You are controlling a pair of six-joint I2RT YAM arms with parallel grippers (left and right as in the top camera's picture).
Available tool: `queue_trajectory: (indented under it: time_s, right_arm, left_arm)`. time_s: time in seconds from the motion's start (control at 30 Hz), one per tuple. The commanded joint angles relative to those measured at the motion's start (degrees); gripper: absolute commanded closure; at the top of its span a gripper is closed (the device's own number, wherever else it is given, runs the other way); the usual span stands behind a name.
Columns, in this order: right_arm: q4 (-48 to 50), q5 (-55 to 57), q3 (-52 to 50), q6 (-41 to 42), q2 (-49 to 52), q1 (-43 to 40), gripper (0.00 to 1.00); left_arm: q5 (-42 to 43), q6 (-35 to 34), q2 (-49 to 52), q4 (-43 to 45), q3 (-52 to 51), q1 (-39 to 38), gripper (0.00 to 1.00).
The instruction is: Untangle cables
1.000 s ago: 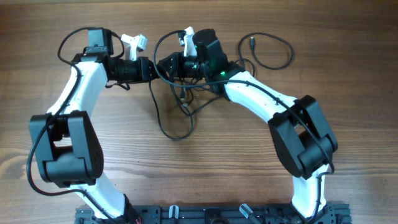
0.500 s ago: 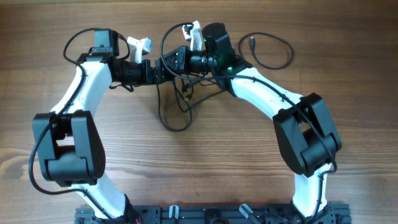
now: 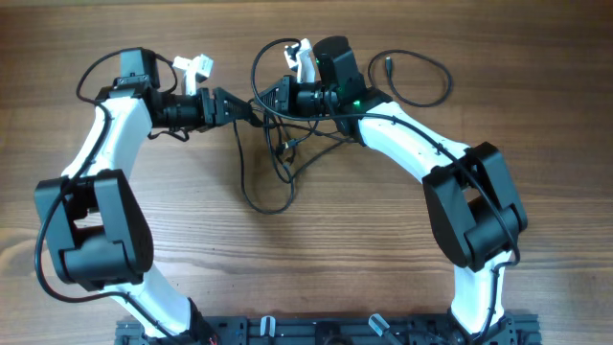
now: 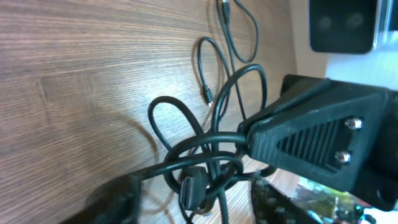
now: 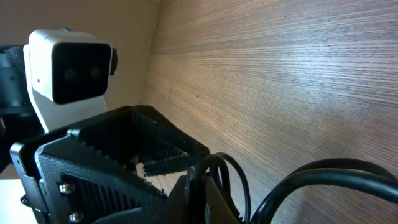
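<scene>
while the right gripper (image 3: 271,99) clamps them, cables (image 3: 284,146) trail to 6 o'clock.
left wrist shows their knot (image 4: 208,155); left gripper (image 3: 239,103) half open, whether closing unclear.

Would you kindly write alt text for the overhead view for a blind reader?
The left gripper and right gripper face each other closely at a tangle of black cables on a wooden table; one cable loop lies aside.
</scene>
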Motion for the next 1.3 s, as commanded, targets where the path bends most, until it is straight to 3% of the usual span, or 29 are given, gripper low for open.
queue_trajectory:
  time_s: [0.0, 0.17, 0.23, 0.27, 0.77, 1.27]
  right_arm:
    - [0.3, -1.9, 0.6, 1.3, 0.3, -0.3, 0.96]
    - [0.3, -3.1, 0.6, 1.7, 0.3, -0.3, 0.96]
    - [0.5, -3.7, 0.6, 2.0, 0.3, -0.3, 0.96]
    - [0.5, -3.7, 0.6, 2.6, 0.3, -0.3, 0.96]
    - [7.0, -10.2, 0.6, 12.0, 0.3, -0.2, 0.96]
    - [9.6, -12.5, 0.6, 13.9, 0.3, -0.2, 0.96]
  left_arm:
    - [2.8, 0.5, -0.2, 0.0, 0.4, -0.4, 0.62]
    - [2.8, 0.3, -0.2, 0.1, 0.4, -0.4, 0.66]
    - [2.8, 0.3, -0.2, 0.1, 0.4, -0.4, 0.91]
    - [2.8, 0.3, -0.2, 0.1, 0.4, -0.4, 0.96]
    - [1.9, -1.0, -0.2, 2.2, 0.3, -5.0, 0.96]
    - [0.3, -1.0, -0.2, 3.5, 0.3, -7.6, 0.96]
